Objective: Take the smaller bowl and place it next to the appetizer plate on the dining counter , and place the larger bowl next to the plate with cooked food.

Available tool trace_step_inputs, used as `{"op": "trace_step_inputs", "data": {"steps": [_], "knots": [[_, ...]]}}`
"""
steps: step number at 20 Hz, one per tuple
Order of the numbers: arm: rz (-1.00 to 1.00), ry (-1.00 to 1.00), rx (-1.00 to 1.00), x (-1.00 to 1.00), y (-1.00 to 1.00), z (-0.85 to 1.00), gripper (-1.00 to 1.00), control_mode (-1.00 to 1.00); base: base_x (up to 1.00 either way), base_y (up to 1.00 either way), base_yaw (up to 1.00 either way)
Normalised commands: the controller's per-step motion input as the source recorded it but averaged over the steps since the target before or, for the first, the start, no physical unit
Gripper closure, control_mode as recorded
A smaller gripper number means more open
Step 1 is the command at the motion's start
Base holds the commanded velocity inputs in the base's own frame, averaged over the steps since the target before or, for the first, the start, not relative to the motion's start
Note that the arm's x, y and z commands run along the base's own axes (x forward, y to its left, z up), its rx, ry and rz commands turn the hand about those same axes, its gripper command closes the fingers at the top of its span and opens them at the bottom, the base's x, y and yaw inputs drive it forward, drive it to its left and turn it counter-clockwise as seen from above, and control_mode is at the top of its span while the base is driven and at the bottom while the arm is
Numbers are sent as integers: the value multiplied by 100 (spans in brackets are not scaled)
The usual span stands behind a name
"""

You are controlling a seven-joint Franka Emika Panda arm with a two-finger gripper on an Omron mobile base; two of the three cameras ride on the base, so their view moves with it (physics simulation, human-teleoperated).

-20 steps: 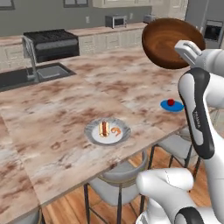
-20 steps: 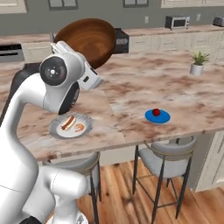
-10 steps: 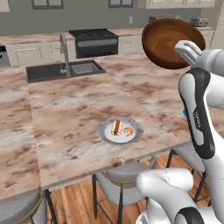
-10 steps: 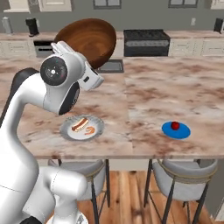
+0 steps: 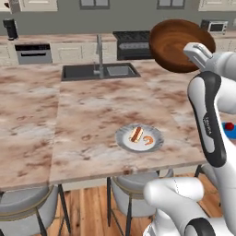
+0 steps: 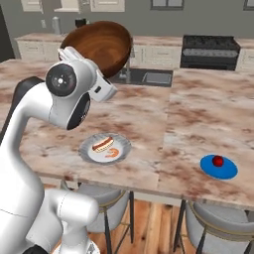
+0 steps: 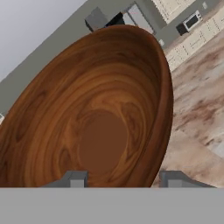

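The larger bowl point(image 5: 177, 44) point(image 6: 99, 47), deep brown wood with grain, hangs tilted high above the dining counter point(image 5: 92, 115) point(image 6: 198, 114). My gripper point(image 7: 122, 179) is shut on its rim, and the bowl's inside point(image 7: 100, 127) faces the hand camera. The plate with cooked food point(image 5: 122, 138) point(image 6: 89, 149) lies near the counter's front edge, below and nearer than the bowl. The blue appetizer plate point(image 6: 228, 171) sits to the right of it, partly behind my arm as a blue edge point(image 5: 229, 126). The smaller bowl is out of view.
A sink with faucet point(image 5: 99, 71) is set in the counter's far side. A stove point(image 5: 131, 44) and microwave point(image 5: 214, 26) line the back wall. Grey stools point(image 5: 23, 212) point(image 6: 213, 228) stand under the near edge.
The whole scene has shifted in both base views, so the cameras have moved with the base. The bowl stays held in the same place relative to the arm.
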Motion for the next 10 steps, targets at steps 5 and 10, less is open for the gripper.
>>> {"op": "trace_step_inputs", "data": {"steps": [5,10], "knots": [[0,0,0,0,0,0,100,100,58,0,39],[0,2,0,0,-5,-12,100,-100,25,0,19]]}}
